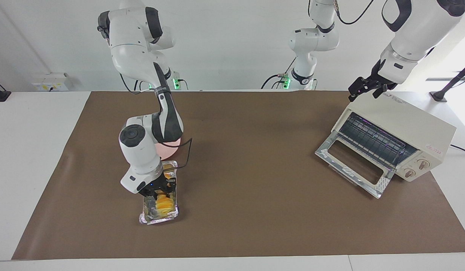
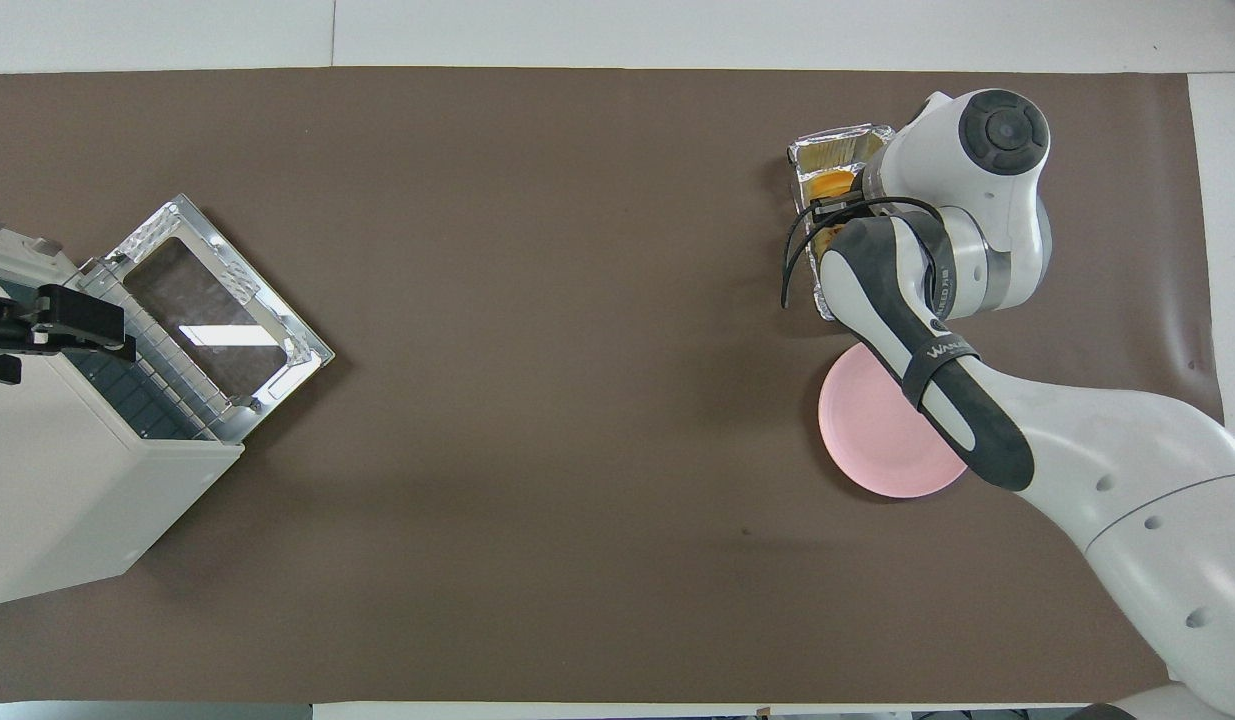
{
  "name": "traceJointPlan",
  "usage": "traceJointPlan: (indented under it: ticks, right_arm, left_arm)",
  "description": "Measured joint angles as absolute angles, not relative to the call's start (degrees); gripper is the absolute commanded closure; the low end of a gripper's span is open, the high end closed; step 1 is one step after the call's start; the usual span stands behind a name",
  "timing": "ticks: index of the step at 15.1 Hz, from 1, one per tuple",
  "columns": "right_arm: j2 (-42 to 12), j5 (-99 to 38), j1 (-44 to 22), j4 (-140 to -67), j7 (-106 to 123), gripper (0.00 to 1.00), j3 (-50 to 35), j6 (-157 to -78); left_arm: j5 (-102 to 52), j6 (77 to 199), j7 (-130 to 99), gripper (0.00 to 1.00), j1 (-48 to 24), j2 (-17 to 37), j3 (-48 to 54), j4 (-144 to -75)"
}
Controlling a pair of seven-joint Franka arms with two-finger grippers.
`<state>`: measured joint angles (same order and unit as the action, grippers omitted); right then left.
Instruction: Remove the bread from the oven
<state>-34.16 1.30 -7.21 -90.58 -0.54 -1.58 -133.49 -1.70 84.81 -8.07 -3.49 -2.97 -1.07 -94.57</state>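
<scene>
Under right end effector (image 1: pixel 161 187), half-hidden bread (image 1: pixel 164 203).

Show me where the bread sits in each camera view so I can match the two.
Facing view: the bread lies in the foil tray, low in the picture under the right gripper.
Overhead view: the bread shows in the foil tray near the top, partly covered by the right arm.
Shared landmark: the pink plate beside the tray, nearer to the robots.
</scene>
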Motion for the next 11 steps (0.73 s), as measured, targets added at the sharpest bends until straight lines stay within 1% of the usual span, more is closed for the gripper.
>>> traceJointPlan:
  ticks: [3, 6, 9, 11]
  right_arm:
    - [-33.62, 1.33, -7.08, -90.47, -0.54, 1.0, -1.41, -131.01]
    - [-32.43, 1.38, -7.07, -88.01, -0.54, 1.0, -1.29, -122.89]
    - [-28.2, 1.38, -7.18, -86.88, -0.54, 1.0, -1.4, -114.57]
    - [-23.94, 1.38, -7.21, -88.35, -0.54, 1.0, -1.59, -110.61]
  left_arm:
    - [-1.7, 84.81, -8.07, 0.0, -3.49, -2.97, -1.07, -94.57]
    - [-1.7, 84.81, -8.07, 0.0, -3.49, -2.97, -1.07, -94.57]
    - [-1.7, 84.81, -8.07, 0.0, -3.49, -2.97, -1.07, -94.57]
    - [-1.7, 84.81, -8.07, 0.0, -3.49, -2.97, -1.07, -94.57]
